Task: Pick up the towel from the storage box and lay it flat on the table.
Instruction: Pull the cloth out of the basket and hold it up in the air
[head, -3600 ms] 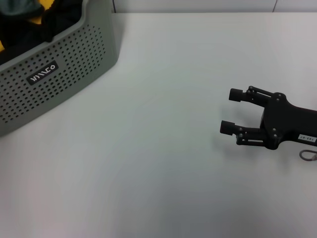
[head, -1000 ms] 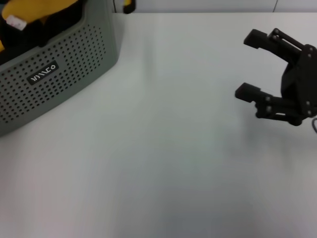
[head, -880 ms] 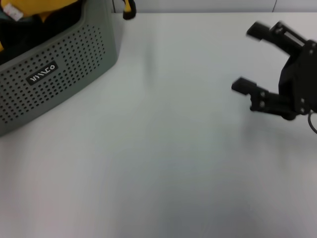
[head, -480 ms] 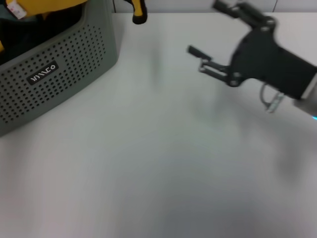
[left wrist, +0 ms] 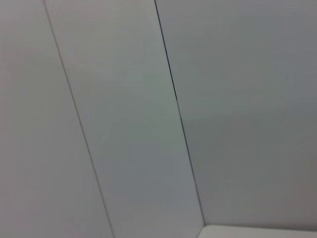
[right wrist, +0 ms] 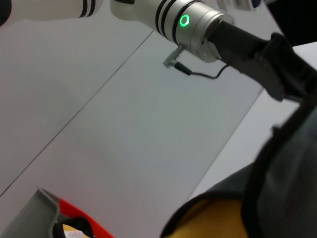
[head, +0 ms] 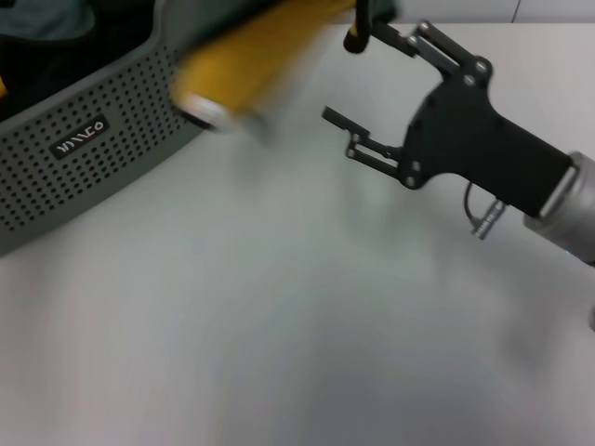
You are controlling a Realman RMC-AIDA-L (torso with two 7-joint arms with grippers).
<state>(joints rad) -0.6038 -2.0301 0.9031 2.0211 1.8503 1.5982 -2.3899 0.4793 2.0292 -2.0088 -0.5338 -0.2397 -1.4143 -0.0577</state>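
Observation:
The yellow towel (head: 251,60) hangs in the air, blurred, just right of the grey storage box (head: 112,139) and above the white table (head: 279,307). Its top runs out of the head view. In the right wrist view the left arm's black gripper (right wrist: 290,84) meets the top of the towel (right wrist: 213,218), whose grey reverse and black piping show below it. My right gripper (head: 342,77) is open and raised over the table. It stands close beside the towel's right edge, with nothing between its fingers.
A teal-grey cloth (head: 46,19) and black fabric (head: 102,51) lie inside the box. A grey edge with something red (right wrist: 74,220) shows low in the right wrist view. The left wrist view holds only wall panels (left wrist: 148,124) and a bit of the white table's edge.
The towel has come up out of the box and swung right over the table. My right gripper has risen and moved left toward it, staying open.

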